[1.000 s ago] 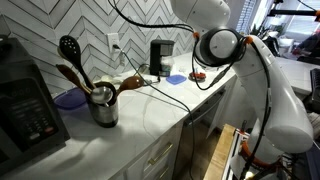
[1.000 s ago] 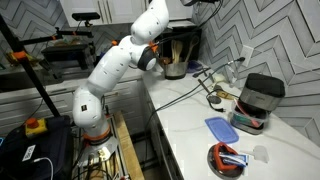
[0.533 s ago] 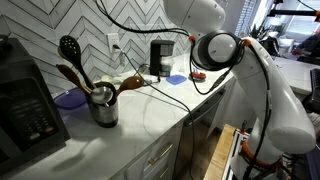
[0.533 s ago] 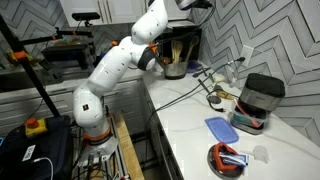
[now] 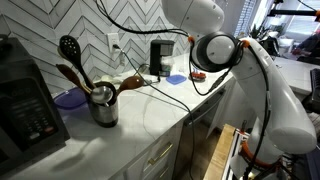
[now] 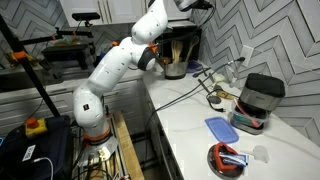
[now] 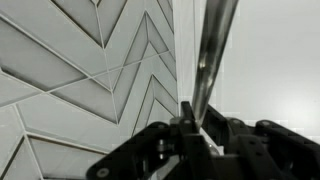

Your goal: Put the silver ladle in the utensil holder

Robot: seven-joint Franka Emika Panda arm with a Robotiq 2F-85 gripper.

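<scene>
Claw [image 7: 192,128] at the wrist view's bottom edge pinches the ladle [image 7: 212,45] by its slim, shiny metal handle, beside glossy herringbone tiles [image 7: 80,70], while the short cylindrical steel holder [image 5: 103,108] stands centre-left on the white worktop [image 5: 140,125].

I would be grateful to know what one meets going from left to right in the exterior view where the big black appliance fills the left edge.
black appliance → utensil holder → small black box by the wall → robot arm's round joint
</scene>
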